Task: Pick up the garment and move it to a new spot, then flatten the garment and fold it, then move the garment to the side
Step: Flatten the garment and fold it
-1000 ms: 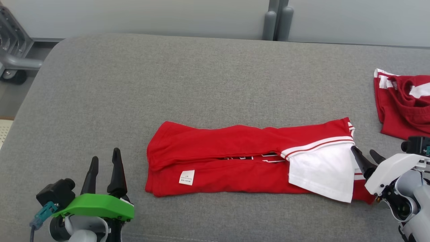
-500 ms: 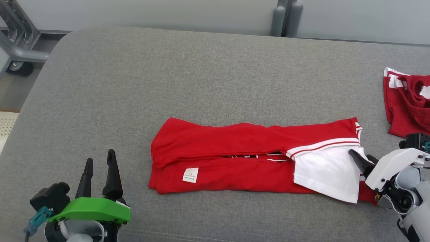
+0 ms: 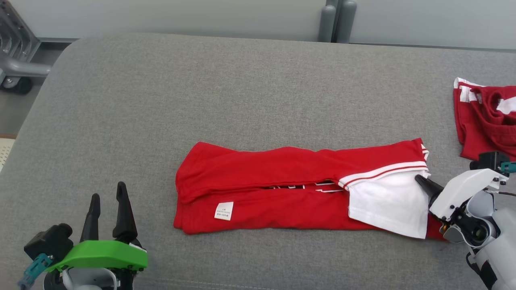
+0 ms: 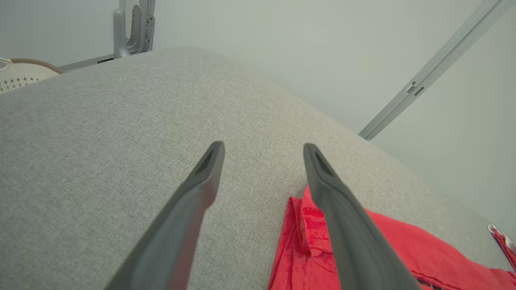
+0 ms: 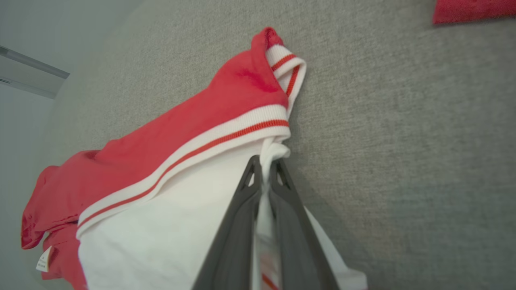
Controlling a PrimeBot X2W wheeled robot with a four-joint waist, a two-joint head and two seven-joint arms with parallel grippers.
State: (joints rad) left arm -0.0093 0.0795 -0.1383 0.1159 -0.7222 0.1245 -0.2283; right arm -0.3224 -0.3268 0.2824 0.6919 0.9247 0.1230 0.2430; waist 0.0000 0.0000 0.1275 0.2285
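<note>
- Right fingers (image 3: pixel 422 181) pinched shut on the white flap at the right end of the red garment (image 3: pixel 278 189);
- garment lies folded in a long strip mid-table (image 3: pixel 201 100); white label up near its left end;
- left fingers (image 3: pixel 121 201) spread wide, holding nothing, apart from the garment;
- second red garment (image 3: pixel 483 117) bunched at the table's right edge.

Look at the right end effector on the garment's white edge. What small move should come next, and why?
Probably lift that end slightly and carry it toward the left end. The right end effector is shut on the white panel of the garment, which lies as a long folded strip, so a crosswise fold seems due. The left end effector stands open, apart from the garment.
</note>
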